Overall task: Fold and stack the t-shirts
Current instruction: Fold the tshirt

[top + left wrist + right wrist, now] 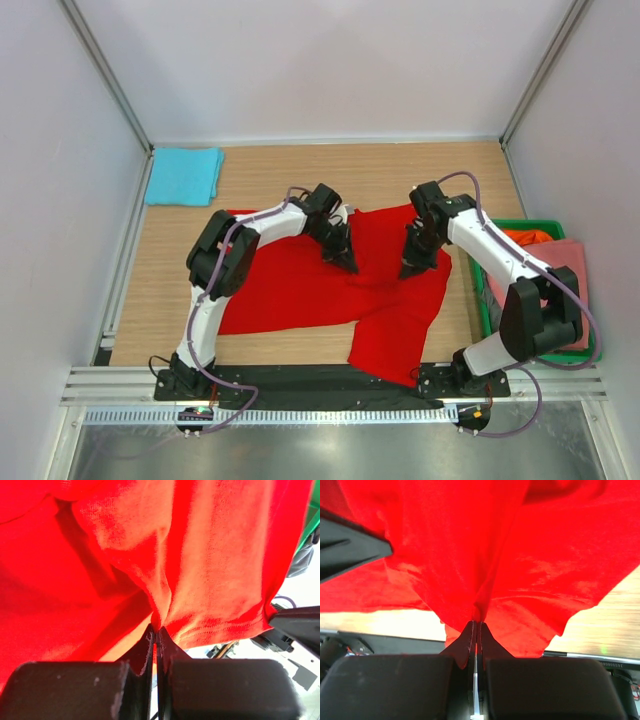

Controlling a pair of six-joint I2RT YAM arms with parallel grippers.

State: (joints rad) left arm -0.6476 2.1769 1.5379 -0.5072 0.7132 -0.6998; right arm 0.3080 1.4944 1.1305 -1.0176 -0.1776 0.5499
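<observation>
My left end effector (347,262) is clamped on the red tee (290,290), fingers pressed together with a pinch of cloth between the tips. In the left wrist view the fabric gathers into creases right at those tips. My right end effector (411,268) is closed on the red tee in the same way, and in its wrist view the cloth fans out from the tips. The two grips sit over the middle of the garment, the right one a little to the right of the left, near each other but apart

The red tee lies spread and rumpled on the tabletop (300,170) in front of my bases, with one part reaching down to the near edge between my two arms. A turquoise tee (183,176) lies folded at the far left corner, well apart from the red one. A green crate (515,224) stands at the right edge, beside my right arm. An orange tee (527,237) shows at its far end, and a pink tee (572,258) is draped over it
</observation>
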